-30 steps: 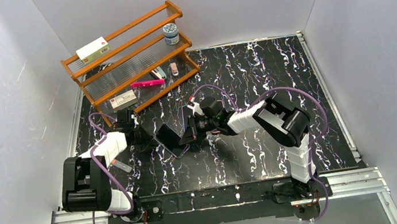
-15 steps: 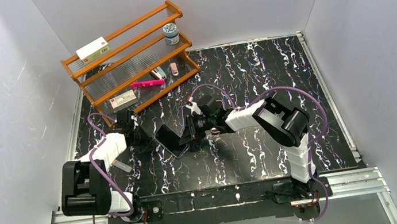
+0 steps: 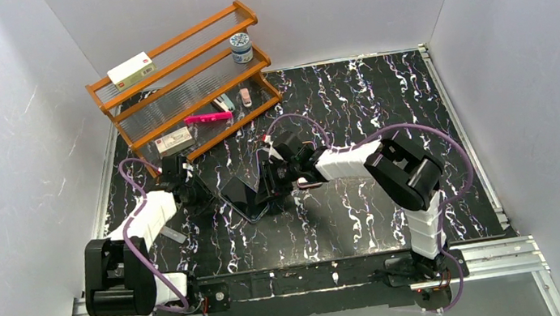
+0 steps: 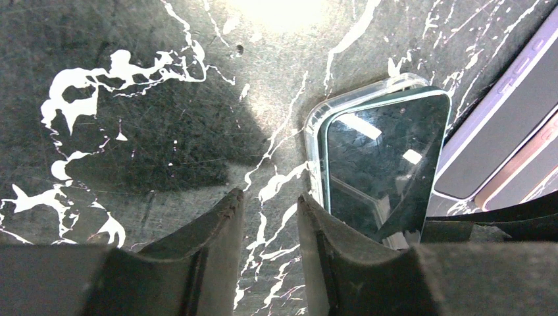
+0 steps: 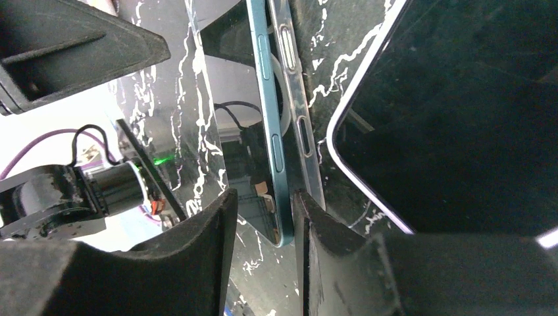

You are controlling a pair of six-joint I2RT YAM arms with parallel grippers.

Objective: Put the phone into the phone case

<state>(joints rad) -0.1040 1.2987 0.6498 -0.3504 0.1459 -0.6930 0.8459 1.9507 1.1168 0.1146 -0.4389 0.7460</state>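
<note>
Left gripper (image 4: 266, 217) fingers (image 4: 210, 243): matt black plastic, smooth. Ahead of them the tabletop (image 4: 151, 131) looks matt & slightly grainy, black w/ white marble-type veins. Just right of the right fingertip: phone (image 4: 385, 158), glossy glass front w/ reflections, smooth teal rim. The phone case (image 4: 314, 131) rim along its left edge is clear glossy plastic. Right gripper (image 5: 263, 217): same matt black plastic. Right of its fingers, 2nd phone (image 5: 474, 112): glossy dark glass, smooth pale lilac rim.
</note>
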